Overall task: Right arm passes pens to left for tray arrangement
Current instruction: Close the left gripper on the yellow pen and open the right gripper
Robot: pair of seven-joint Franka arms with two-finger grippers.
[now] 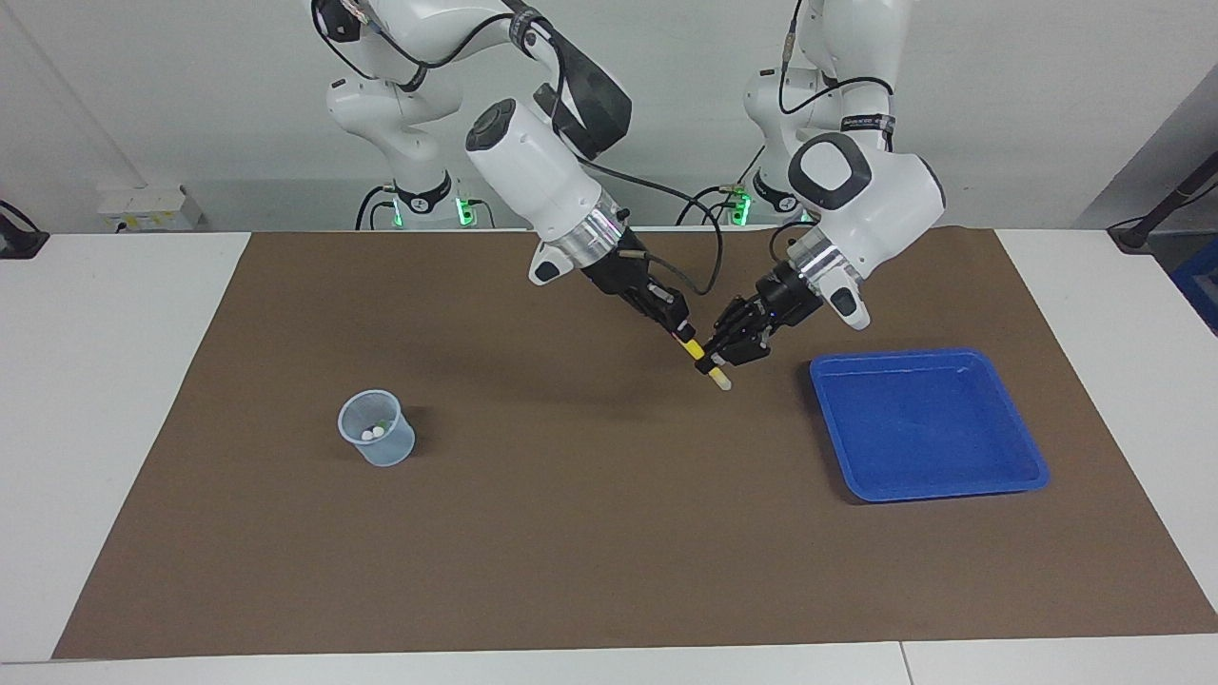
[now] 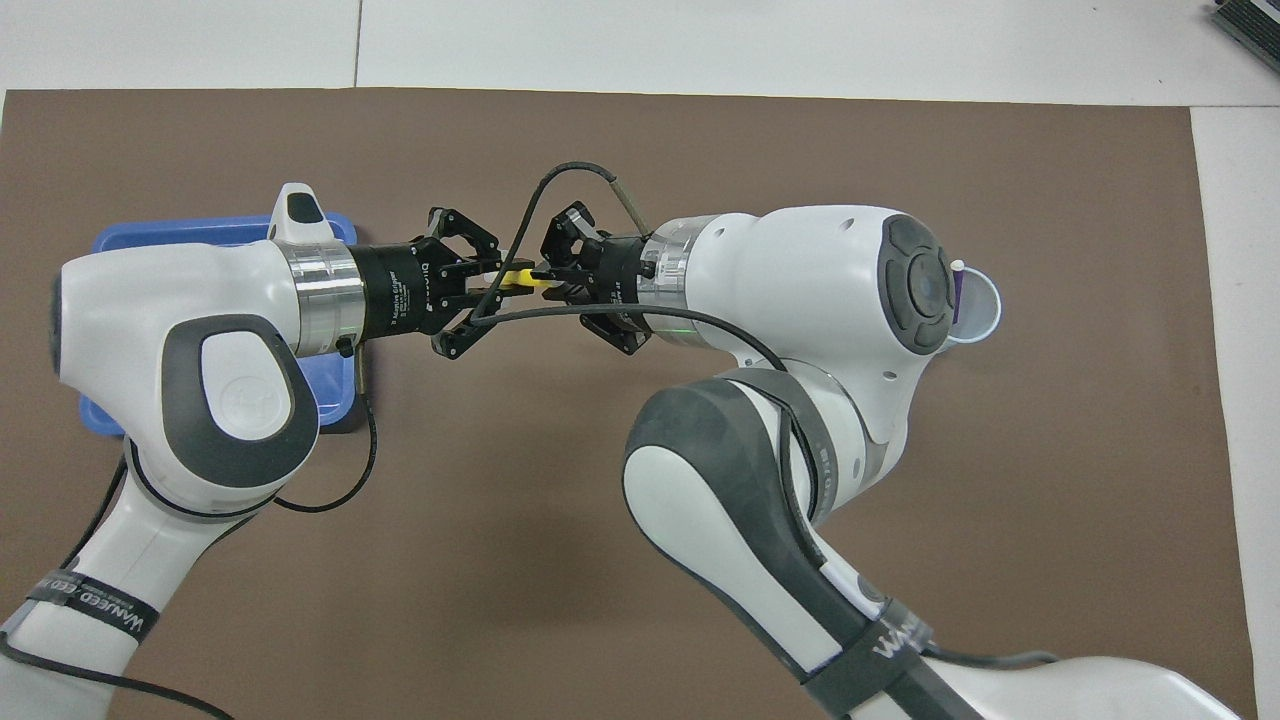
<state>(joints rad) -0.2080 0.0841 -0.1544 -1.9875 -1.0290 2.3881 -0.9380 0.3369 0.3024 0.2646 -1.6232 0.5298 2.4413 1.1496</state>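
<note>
- Table (image 1: 124, 400) is white with a big brown mat (image 1: 571, 552) covering most of it, and pretty much everything sits on that mat.
- Left arm (image 2: 190, 340) comes in over the tray and reaches toward the middle of the mat; right arm (image 2: 800, 300) stretches in from its own end to meet it.
- Tray (image 1: 928, 423), bright blue and square, lies flat on the mat toward the left arm's end of the table, with nothing in it that I can see.
- Cup (image 1: 377, 427), small and see-through pale blue, stands upright on the mat toward the right arm's end, well apart from the tray. A couple of whitish pen tips show inside it in the facing view, and the purple pen (image 2: 956, 292) pokes up over its rim in the overhead view.
- Left gripper (image 1: 725, 350) is up in the air over the mat, just beside the tray's edge, with its fingers closing around the lower half of the yellow pen.
- Right gripper (image 1: 681, 333) is already closed tight on the same pen, on its upper end.
- Yellow pen (image 1: 702, 354) hangs tilted between the two grippers above the mat, whitish tip pointing down, clear of the surface.
</note>
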